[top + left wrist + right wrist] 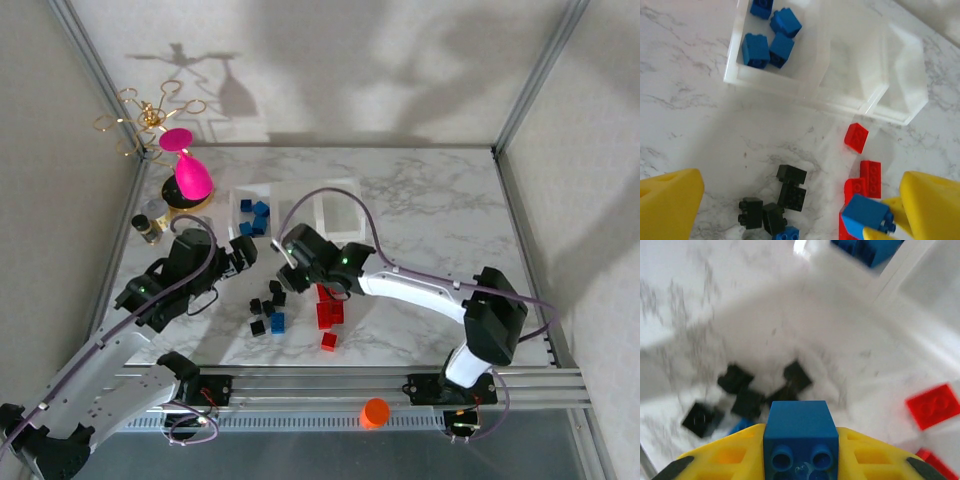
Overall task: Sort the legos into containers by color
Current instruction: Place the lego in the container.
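Note:
My right gripper (800,445) is shut on a blue lego (800,432), held above the table over the loose pile. That same blue lego (867,217) shows in the left wrist view, pinched between yellow fingertips above the red legos (870,177). Several black legos (785,197) and one blue lego (787,233) lie on the marble under my open left gripper (801,200), which holds nothing. The clear containers (805,90) sit just beyond, with several blue legos (770,45) in the left bin. Seen from above, the right gripper (287,272) hovers beside the left gripper (243,255), near the black legos (268,305) and red legos (328,312).
A pink goblet (190,175), a gold wire stand (150,118) and a small jar (148,225) stand at the back left. An orange cap (375,411) rests on the front rail. Metal frame posts border the table.

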Tool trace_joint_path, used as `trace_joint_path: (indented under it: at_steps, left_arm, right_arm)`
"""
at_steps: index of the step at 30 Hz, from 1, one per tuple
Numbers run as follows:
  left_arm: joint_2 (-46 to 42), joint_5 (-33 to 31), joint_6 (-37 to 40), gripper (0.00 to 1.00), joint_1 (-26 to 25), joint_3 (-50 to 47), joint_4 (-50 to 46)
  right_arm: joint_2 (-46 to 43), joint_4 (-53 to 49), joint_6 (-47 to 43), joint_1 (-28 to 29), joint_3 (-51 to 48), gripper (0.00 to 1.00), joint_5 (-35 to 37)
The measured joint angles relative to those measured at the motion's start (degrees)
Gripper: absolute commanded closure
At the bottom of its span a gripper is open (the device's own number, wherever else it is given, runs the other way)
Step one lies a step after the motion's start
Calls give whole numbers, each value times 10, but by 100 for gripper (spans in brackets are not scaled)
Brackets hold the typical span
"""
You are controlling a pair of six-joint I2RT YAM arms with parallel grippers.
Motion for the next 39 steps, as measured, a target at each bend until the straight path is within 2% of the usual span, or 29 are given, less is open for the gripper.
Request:
trace_joint_path:
  at_steps: [6,12,23,26,30,35,39]
  left_arm:
    - [11,-21,0,0,4,22,5]
    - [29,-51,-2,0,13,32,11]
    - [46,-80,-27,0,30,32,39]
    - [53,-81,-35,0,30,32,45]
    - [53,-80,-43,0,30,32,50]
    - [54,-80,-44,0,30,32,52]
    - [54,-78,-46,0,30,32,52]
  right_arm:
    - [79,101,-5,-36,54,68,5]
    - [175,160,-25,-61,113,66,3]
    - [292,211,-67,-99,223,63,6]
    - [317,214,-80,-102,242,60,7]
    - [362,210,-90,-104,297,42,7]
    - [374,193,-95,-106,336,38,7]
    - [357,193,-93,-106,323,35,-2]
